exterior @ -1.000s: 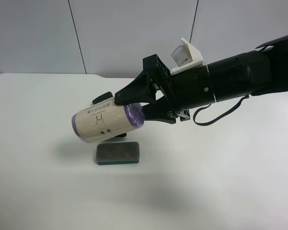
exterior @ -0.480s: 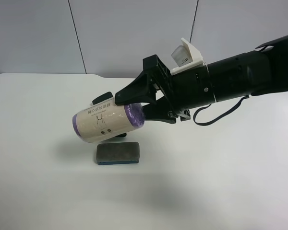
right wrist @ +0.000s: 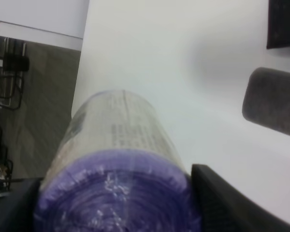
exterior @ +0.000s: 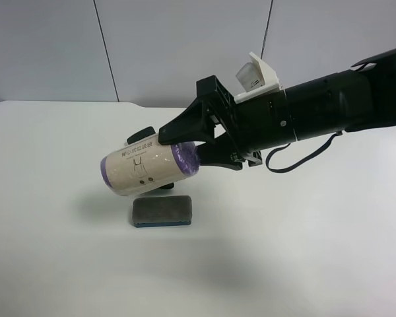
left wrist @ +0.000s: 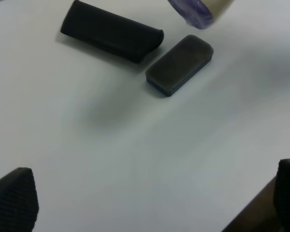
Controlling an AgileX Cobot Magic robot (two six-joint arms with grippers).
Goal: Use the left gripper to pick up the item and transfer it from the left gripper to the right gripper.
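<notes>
On my left wrist feed, the left gripper (left wrist: 150,195) stands wide open. I see 2 ribbed black fingertips (left wrist: 12,198) at opposite edges, with only bare white table (left wrist: 135,145) between them. It grips nothing, and I cannot find this arm on the high camera.

On the high camera, the item (exterior: 145,170) hangs clear of the table (exterior: 53,264), left of centre. It lies almost level, its left purple end tipped slightly lower, and its cream label faces the camera. A dark pouch (exterior: 143,134) peeks out just behind it, mostly hidden. The grey eraser block (exterior: 162,211) with its blue base lies flat on the table on the near side of the roll.

Further right, the right gripper (exterior: 180,146) is clamped on the item's right purple end, with 1 finger above it and 1 below. My right wrist feed confirms it: the purple end (right wrist: 116,203) fills the gap between both fingers (right wrist: 217,203). The thick black arm runs off to the right, carrying a white bracket (exterior: 257,76) on top and a loose black cable (exterior: 303,155) looping beneath.
</notes>
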